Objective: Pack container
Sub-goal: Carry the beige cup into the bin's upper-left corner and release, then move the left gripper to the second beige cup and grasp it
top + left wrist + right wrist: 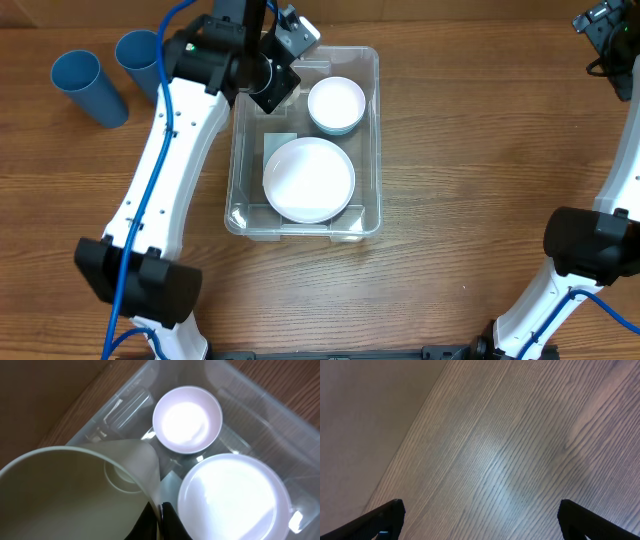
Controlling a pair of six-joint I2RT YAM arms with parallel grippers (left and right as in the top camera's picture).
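- Brown wood-grain desk [480, 150], seen from above, with a robot arm at each side.
- Large clear plastic rectangular container [377, 140] with rounded corners, sitting on the desk a little left of centre.
- Wide, round, shallow white dish [309, 180], lying in the near half of the container.
- Pale cream round cup [65, 495], tilted above the container's far left corner, seen clearly only in the left wrist view.
- Small round white bowl [336, 103], in the far half of the container, just beside the dish.
- Blue cylindrical plastic cup [88, 87] and a second blue cup [140, 55], side by side at the desk's far left, well apart from the container.
- Left hand [160, 517], its dark fingers clenched on the cream cup's wall.
- Right hand [480, 515], fingers spread wide and holding nothing, over bare desk at the far right.
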